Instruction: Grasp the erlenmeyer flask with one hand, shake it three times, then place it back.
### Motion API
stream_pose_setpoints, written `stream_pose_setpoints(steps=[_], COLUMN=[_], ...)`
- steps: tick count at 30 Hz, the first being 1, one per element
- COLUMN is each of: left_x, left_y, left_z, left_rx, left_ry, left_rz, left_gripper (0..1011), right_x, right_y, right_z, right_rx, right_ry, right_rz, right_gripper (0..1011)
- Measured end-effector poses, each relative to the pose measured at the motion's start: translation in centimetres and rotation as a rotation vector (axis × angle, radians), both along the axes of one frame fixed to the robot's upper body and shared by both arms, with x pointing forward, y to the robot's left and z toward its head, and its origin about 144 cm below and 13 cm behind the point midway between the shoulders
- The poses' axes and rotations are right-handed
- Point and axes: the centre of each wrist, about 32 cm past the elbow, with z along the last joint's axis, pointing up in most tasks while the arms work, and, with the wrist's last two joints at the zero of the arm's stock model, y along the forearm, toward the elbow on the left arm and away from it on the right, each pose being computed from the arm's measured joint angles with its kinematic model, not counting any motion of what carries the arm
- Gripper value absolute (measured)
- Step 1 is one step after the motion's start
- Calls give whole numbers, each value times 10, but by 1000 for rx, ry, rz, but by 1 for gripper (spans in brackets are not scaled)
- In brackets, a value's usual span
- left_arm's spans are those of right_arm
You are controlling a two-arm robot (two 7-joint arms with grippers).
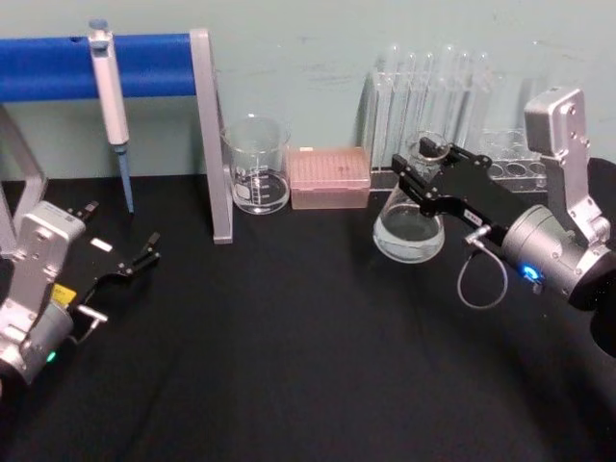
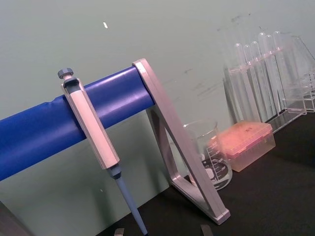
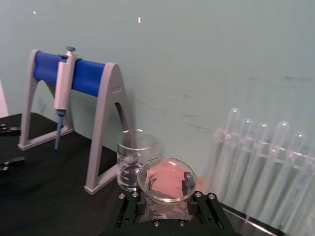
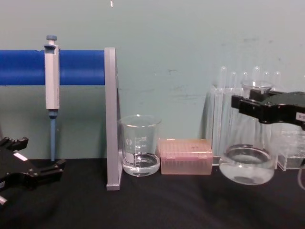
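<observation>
No legible txt; beaker (image 4: 139,145) grad. marks unreadable.

Clear erlenmeyer flask (image 1: 409,229), partly filled, lifted, tilted

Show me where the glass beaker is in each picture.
Head view: the beaker, at the back, left of centre.
Left wrist view: between grey stand leg and pink box.
Right wrist view: just behind the held flask.
Chest view: centre, beside the pink box.
Shared landmark: the grey stand leg.
</observation>
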Motion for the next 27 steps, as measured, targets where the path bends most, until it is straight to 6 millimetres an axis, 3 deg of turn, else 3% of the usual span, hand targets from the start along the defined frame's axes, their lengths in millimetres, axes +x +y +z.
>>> stream_pose_setpoints(steps=[27], left_x=[0], left_y=[0], left_z=[0], left_rx=[0], left_ry=[0], left_rz=[0], left_gripper=[1001], right_x=[-6], right_y=[30], right_z=[1], right_rx=[3], right_ry=[13], right_rz=[191], right_gripper=[449])
